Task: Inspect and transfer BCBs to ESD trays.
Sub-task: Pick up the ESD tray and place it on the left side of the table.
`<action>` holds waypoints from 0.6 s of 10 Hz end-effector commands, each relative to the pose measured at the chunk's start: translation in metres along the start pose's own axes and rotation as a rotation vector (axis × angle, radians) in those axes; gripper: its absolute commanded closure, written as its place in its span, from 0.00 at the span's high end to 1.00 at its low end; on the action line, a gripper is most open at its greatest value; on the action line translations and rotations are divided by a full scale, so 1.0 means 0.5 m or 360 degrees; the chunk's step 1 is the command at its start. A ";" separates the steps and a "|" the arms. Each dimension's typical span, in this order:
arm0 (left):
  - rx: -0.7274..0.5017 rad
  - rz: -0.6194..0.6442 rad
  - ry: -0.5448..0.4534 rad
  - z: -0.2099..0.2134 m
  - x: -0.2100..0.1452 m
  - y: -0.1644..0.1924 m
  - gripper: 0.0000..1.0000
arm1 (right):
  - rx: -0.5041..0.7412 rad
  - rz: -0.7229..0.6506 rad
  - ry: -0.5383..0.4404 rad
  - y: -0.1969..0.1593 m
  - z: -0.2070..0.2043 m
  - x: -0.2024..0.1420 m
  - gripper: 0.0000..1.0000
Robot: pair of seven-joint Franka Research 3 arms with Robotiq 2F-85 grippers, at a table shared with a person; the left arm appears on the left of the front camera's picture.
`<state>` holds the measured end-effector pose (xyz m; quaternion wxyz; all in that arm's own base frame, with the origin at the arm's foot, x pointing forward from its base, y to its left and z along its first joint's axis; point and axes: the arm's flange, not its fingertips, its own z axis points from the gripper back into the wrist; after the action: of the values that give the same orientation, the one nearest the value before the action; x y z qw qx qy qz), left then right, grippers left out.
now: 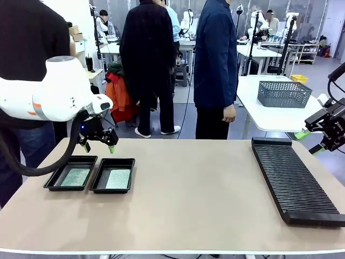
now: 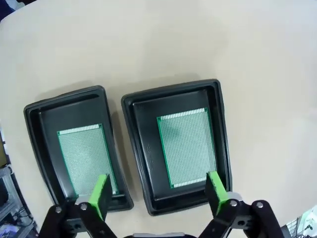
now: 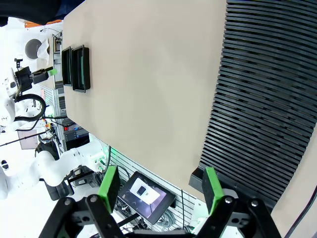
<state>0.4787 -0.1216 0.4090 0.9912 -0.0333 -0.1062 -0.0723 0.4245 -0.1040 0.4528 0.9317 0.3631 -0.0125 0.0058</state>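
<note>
Table (image 1: 205, 183) of beige laminate carries ESD trays (image 1: 91, 174) and ribbed rack (image 1: 294, 181).

People (image 1: 215, 65) stand at the top middle. At the upper right, a white table (image 1: 269, 116) holds a grey mesh basket (image 1: 284, 93).

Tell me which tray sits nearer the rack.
The right tray of the side-by-side pair; the other tray lies farther from the rack, at the table's left edge.

Front, both wrists: shared trays (image 1: 70, 174)
</note>
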 end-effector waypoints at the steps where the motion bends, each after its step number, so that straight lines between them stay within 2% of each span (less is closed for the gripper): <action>1: 0.0079 0.0013 0.0112 0.033 0.014 -0.013 1.00 | -0.0021 -0.0024 -0.0021 0.004 -0.002 -0.003 0.89; 3: 0.0124 0.0039 0.0192 0.046 0.017 -0.012 1.00 | -0.0021 -0.0024 -0.0021 0.004 -0.002 -0.003 0.89; 6: 0.0108 0.0083 0.0191 0.046 0.008 -0.001 1.00 | -0.0021 -0.0024 -0.0021 0.004 -0.002 -0.003 0.89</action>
<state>0.4810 -0.1233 0.4339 0.9970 -0.0031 -0.0509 -0.0589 0.4245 -0.1040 0.4528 0.9317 0.3631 -0.0125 0.0058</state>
